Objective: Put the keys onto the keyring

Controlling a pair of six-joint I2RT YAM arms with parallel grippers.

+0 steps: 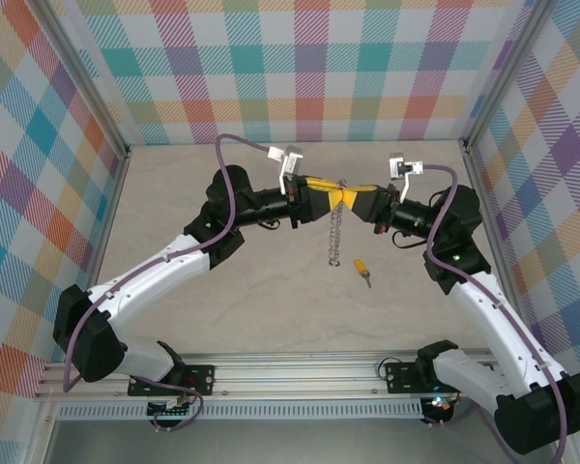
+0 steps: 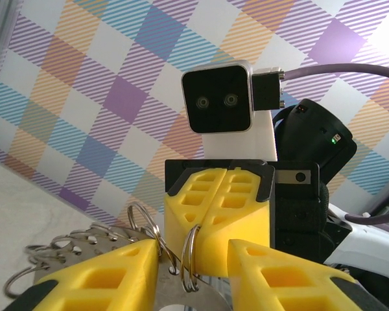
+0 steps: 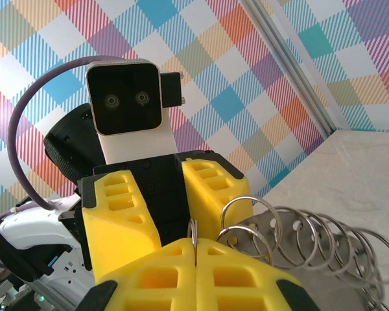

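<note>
- Keyring point(image 1: 336, 235): hangs edge-on at mid-scene, a wire loop pinched in the closed right gripper point(image 3: 194, 241).
- Left gripper point(image 2: 192, 251): jaws narrow yet apart, straddling the rim.
- Key point(image 1: 362, 268): lies loose on the table point(image 1: 222, 300), just right of the ring; threading judged not yet begun.

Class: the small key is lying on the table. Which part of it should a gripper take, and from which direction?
Take the key by its yellow-orange head, coming straight down from above. It lies flat on the table, so a sideways approach would probably find nothing to get under. The head looks like its broadest part, while the dark blade seems too thin to pinch.
</note>
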